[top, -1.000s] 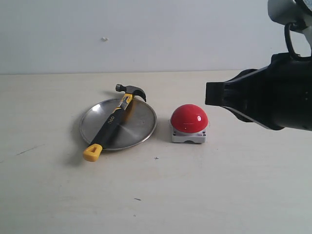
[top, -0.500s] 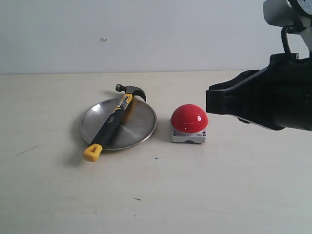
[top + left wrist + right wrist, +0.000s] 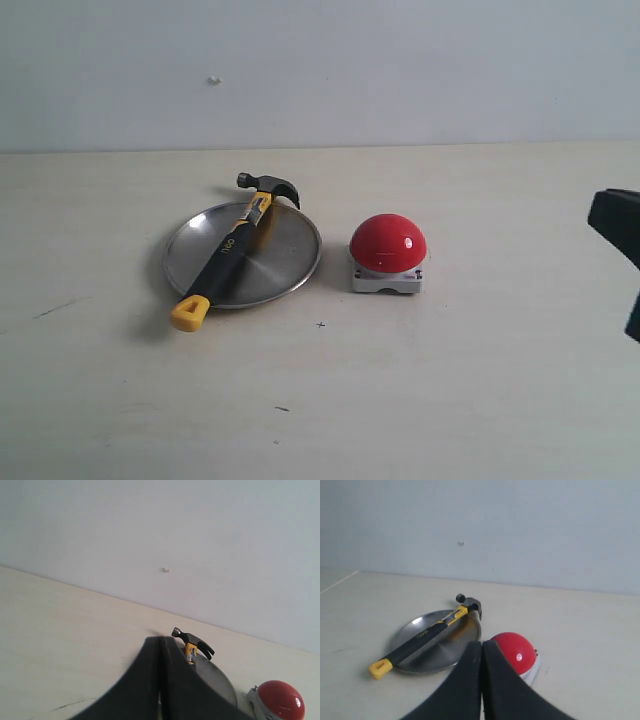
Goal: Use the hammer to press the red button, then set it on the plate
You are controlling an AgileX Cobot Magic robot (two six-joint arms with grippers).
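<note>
Exterior view: hammer [image 3: 232, 250] lies diagonally across the plate [image 3: 288, 255], left of frame centre. The black handle rests on the dish. The dark head overhangs the upper-right rim and the yellow end overhangs the lower-left rim. Can't tell whether either end touches the surface [image 3: 400, 400]. Red button [image 3: 388, 243] sits on its grey base just right of the plate, with a narrow gap to the rim. Neither hand is on the hammer.

At the right edge of the frame are two black pieces of the right arm [image 3: 615, 215], well apart from the button. Both are cut off by the frame, so I can't say which part of the arm they are, and the hand's state isn't readable from here.

Right wrist view: right hand [image 3: 481, 647] has its fingers pressed together, with only a thin seam between them, pinching nothing. The fingers hide the near rim of the plate [image 3: 447, 650] and part of the button's [image 3: 515, 652] base. The hammer [image 3: 425, 635] is visible full length.

Left wrist view: left hand [image 3: 161, 645] is also pressed together and empty. Its fingers block most of the hammer [image 3: 192, 642], so only the head and yellow neck show past the tips. The plate [image 3: 222, 682] shows as a grey sliver beside the fingers. The button [image 3: 278, 701] is clipped by the frame edge, its base barely visible.
</note>
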